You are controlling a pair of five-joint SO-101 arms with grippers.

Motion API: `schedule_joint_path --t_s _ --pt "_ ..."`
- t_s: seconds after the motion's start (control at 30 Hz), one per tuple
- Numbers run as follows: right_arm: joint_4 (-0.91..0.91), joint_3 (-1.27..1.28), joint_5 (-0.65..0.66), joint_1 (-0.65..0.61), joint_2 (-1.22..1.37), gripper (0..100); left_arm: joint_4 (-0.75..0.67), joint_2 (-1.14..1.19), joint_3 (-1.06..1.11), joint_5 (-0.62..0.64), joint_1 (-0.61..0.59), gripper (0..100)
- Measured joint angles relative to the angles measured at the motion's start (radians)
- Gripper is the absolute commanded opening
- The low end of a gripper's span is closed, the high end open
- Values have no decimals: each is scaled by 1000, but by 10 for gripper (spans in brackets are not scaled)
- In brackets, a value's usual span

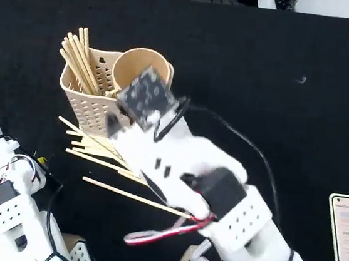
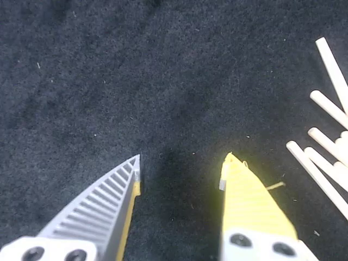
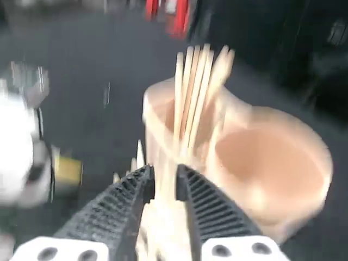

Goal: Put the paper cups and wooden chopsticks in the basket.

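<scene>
While the right gripper [image 3: 163, 168] hangs close over the near side of the basket [image 1: 91, 111], motion blur hides its grip, so I cannot tell whether it holds anything. If it carries sticks, the risk is a tip catching the basket rim or the bundle of chopsticks [image 1: 81, 60] standing inside and spilling them. A hard nudge might also tip the basket, which holds a paper cup [image 1: 137, 68] on its right side. Loose chopsticks [image 1: 99, 152] lie fanned on the table [image 1: 289, 118] just near of the basket, partly under the right arm [image 1: 183, 163], which blocks a clean reach to them. At the near left, the left gripper [image 2: 183, 157] is part open and empty, stick ends beside it. A phone [image 1: 345, 244] lies at the right edge.
</scene>
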Motion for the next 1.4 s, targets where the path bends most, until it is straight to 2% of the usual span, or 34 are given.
schedule_joint_path --t_s 0.13,0.3,0.4,0.53,0.7,0.8,1.4 --pt "64 250 2 -35 -34 183 0 0 0 0 0 242" --pt "-141 606 83 -49 -37 173 0 0 0 0 0 242" --pt "-255 715 109 -48 -37 160 0 0 0 0 0 242" --pt "-282 724 115 -74 -37 161 0 0 0 0 0 242" --pt "-284 724 115 -172 -37 160 0 0 0 0 0 242" --pt "-282 724 115 -176 -28 160 0 0 0 0 0 242" --pt "-282 376 115 -186 649 158 0 0 9 0 0 242"
